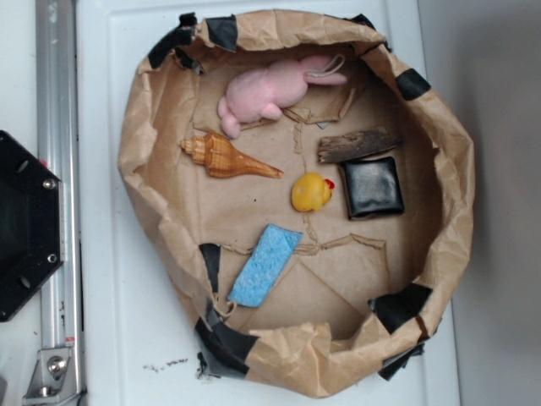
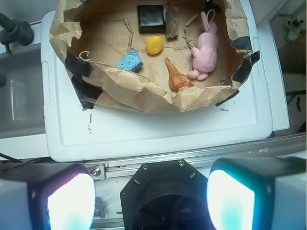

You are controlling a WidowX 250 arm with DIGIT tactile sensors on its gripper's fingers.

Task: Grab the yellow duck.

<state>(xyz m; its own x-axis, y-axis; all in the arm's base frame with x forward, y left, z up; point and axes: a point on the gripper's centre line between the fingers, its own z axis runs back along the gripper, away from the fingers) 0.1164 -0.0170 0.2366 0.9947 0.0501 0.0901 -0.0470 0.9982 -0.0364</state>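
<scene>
The yellow duck (image 1: pixel 311 192) (image 2: pixel 154 45), small and glossy with a red beak, sits upright near the middle of the brown paper basin (image 1: pixel 148 135) (image 2: pixel 158 98). In the wrist view my gripper (image 2: pixel 151 200) stands open, its two pale fingers (image 2: pixel 71 201) wide apart with nothing between them. It hangs high above the robot's black base (image 2: pixel 163 191), well short of the basin and far from the duck. The exterior view does not show the gripper.
Around the duck lie a pink plush bunny (image 1: pixel 270 89), an orange-brown seashell (image 1: pixel 226 157), a blue sponge (image 1: pixel 264 265), a piece of brown bark (image 1: pixel 358 144) and a black square pad (image 1: pixel 372 187). The basin's crumpled walls stand on a white tray (image 1: pixel 110 321). A metal rail (image 1: pixel 57 211) runs along the left.
</scene>
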